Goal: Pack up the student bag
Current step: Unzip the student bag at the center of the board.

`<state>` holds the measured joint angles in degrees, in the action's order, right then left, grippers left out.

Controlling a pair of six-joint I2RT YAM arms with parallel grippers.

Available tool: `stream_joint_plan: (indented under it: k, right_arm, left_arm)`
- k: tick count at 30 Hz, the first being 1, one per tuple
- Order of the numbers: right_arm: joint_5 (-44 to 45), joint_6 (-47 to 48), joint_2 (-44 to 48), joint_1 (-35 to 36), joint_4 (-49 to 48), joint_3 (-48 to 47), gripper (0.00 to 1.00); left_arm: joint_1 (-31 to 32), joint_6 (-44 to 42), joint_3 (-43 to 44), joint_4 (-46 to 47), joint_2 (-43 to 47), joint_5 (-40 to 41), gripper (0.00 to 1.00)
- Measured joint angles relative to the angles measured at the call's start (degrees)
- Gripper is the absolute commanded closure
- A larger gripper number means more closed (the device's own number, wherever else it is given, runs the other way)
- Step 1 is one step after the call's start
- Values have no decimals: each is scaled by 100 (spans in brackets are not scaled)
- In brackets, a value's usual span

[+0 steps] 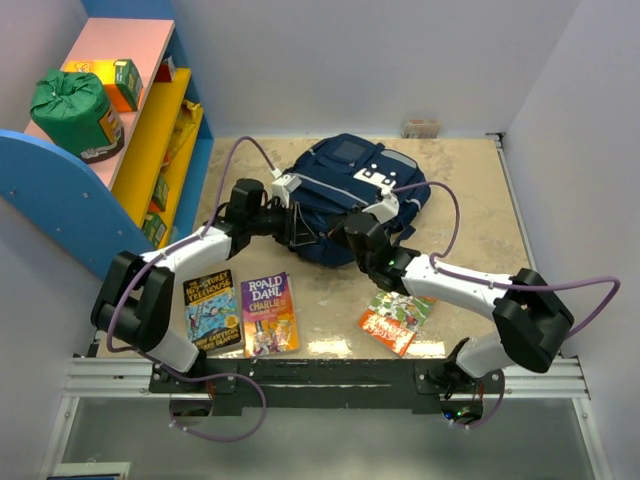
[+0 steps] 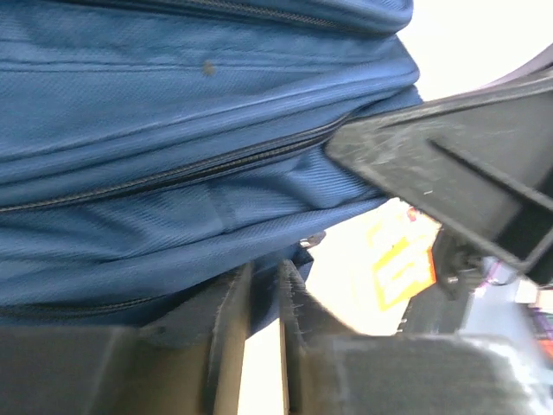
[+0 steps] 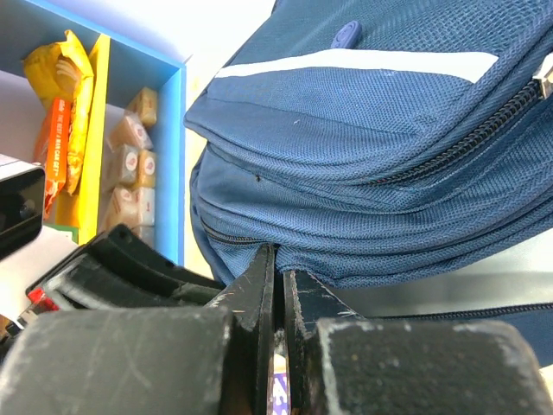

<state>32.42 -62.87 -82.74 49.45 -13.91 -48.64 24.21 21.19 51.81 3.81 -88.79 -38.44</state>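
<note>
The student bag [image 1: 352, 190], a navy-blue backpack with a grey stripe and white patches, lies on the table behind both arms. My left gripper [image 1: 297, 230] is at its near left edge. In the left wrist view that gripper [image 2: 266, 270] stands only a narrow slit apart, with a fold of the bag's blue fabric [image 2: 199, 130] between its tips. My right gripper [image 1: 350, 228] is at the near edge just to the right. In the right wrist view it [image 3: 278, 256] is shut on the bottom seam of the bag [image 3: 363, 156].
Three books lie flat in front of the bag: a blue one [image 1: 211, 308], a purple one [image 1: 269, 313] and an orange-red one [image 1: 397, 318]. A blue, yellow and pink shelf [image 1: 165, 120] at the left holds a green sack [image 1: 72, 110] and small boxes.
</note>
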Motion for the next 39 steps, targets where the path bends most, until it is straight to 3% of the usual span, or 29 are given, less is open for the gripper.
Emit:
stream_joint_plan:
  k: [2, 5, 9, 15, 21, 23, 28, 39]
  right_arm:
    - [2, 46, -13, 2, 22, -42, 100]
    - [2, 114, -55, 4, 26, -118, 100]
    - [4, 190, -90, 7, 37, -140, 100]
    - [76, 310, -129, 37, 63, -249, 100]
    - [109, 518, -129, 37, 70, -356, 100]
    - [109, 603, -129, 42, 81, -356, 100]
    - [111, 785, -131, 81, 109, -356, 100]
    - [116, 855, -133, 96, 105, -356, 100]
  left_arm:
    - [-9, 192, -42, 179, 0, -157, 62]
    - [48, 407, -192, 656, 0, -459, 57]
    - [280, 540, -459, 1226, 0, -835, 57]
    - [393, 310, -514, 1154, 4, -796, 55]
    - [385, 234, -549, 1062, -9, -555, 38]
    - [385, 225, -525, 979, -9, -444, 22]
    - [385, 367, -496, 981, -7, -435, 2]
    - [184, 503, -328, 750, 7, -444, 4]
